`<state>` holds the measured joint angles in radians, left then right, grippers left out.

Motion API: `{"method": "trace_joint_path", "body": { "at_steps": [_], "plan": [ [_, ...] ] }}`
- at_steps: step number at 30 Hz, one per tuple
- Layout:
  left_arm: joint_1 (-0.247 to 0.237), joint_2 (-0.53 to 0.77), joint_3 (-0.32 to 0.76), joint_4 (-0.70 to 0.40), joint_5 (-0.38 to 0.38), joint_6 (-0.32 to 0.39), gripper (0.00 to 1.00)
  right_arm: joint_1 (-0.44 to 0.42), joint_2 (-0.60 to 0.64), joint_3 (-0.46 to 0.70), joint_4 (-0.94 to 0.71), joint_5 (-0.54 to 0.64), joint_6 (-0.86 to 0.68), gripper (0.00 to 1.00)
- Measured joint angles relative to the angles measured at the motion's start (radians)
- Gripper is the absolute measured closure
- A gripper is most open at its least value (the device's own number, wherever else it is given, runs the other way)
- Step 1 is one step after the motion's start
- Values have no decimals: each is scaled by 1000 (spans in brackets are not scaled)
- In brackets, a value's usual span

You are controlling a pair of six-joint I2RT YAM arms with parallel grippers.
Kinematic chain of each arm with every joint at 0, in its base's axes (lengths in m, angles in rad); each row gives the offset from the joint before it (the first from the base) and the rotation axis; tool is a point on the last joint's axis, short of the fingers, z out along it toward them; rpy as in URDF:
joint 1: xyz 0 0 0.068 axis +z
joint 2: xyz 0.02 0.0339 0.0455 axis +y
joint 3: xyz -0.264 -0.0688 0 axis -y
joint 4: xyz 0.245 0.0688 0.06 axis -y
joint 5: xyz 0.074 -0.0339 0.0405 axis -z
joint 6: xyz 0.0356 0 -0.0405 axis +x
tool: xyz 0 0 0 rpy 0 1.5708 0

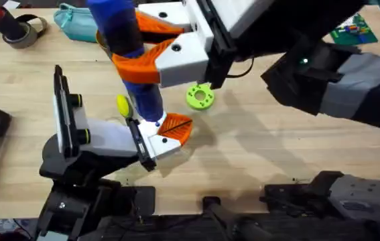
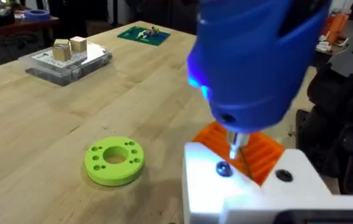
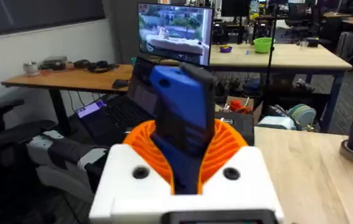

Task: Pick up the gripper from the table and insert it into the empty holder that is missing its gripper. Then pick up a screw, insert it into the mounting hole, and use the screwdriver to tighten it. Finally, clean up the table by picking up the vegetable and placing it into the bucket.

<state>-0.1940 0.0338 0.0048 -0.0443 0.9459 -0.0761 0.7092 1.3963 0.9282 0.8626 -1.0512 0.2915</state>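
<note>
One right tool [image 1: 151, 48] pinches the thick bright-blue cylindrical screwdriver [image 1: 131, 50] upright, its metal tip [image 2: 234, 145] at a screw [image 2: 223, 168] on the left tool [image 1: 166, 136], whose spread cannot be told, above the wooden counter [image 1: 263, 154].

From where I'm standing, no lettering, label, brand, number or sign is coming through clearly enough to read. The thick bright-blue cylindrical power screwdriver [image 2: 257, 56] is showing plain casing with no marking I can make out. The flat green toy-brick baseplate [image 1: 354, 30] lying on the pale wooden surface [image 1: 277, 144] is carrying small coloured parts, but any print on it is too small to tell. The lit screen [image 3: 175, 32] glowing in the room behind is showing a picture, and nothing legible is standing out on it.
</note>
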Motion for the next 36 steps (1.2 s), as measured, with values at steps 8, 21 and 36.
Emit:
{"method": "trace_joint_path", "body": {
  "at_steps": [8, 21, 36],
  "plan": [
    [0, 0, 0, 0, 0, 0, 984, 1, 0, -1, -1, 0, -1, 844],
    [0, 0, 0, 0, 0, 0, 984, 1, 7, -8, -4, 3, -18, 844],
    [0, 0, 0, -4, 0, 0, 984, 1, 30, -8, -8, 8, -23, 844]
  ]
}}
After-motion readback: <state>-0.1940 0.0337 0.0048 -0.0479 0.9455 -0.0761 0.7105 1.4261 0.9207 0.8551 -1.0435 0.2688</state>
